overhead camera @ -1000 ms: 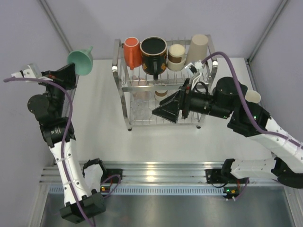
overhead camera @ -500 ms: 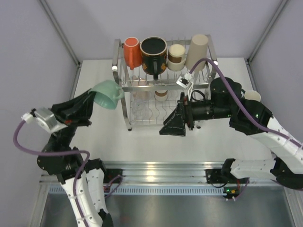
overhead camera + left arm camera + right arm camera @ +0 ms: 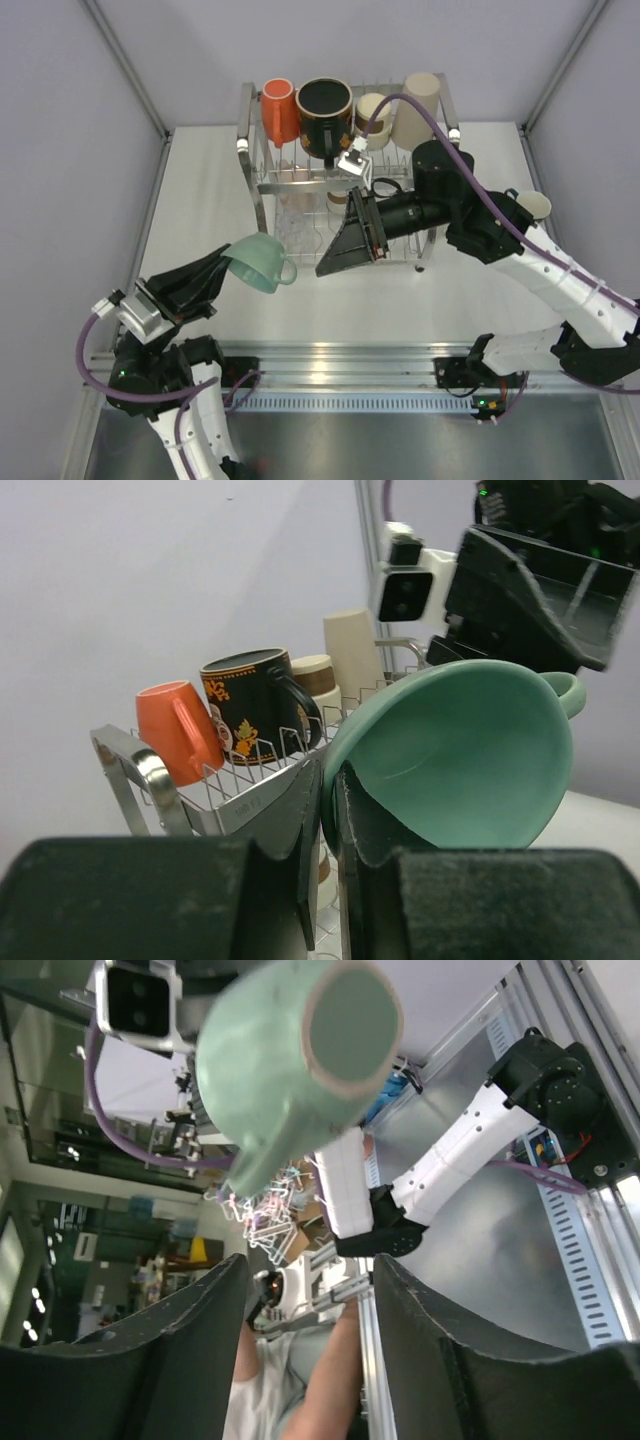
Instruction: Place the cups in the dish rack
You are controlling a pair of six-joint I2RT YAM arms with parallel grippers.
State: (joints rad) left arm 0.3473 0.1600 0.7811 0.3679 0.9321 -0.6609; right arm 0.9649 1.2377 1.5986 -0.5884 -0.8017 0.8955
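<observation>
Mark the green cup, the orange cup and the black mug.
green cup (image 3: 258, 263): top view, on its outer wall.
orange cup (image 3: 279, 112): top view, on its side.
black mug (image 3: 324, 104): top view, on its dark inside.

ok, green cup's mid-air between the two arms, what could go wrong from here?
1. The left gripper pinches the green cup only by its rim wall, tilted in mid-air; it could slip.
2. The right gripper, jaws open, points at the cup's base from close by; a misjudged approach could knock it loose.
3. The dish rack top row already holds an orange cup, black mug, brown cup and beige cup; room there looks tight.
</observation>
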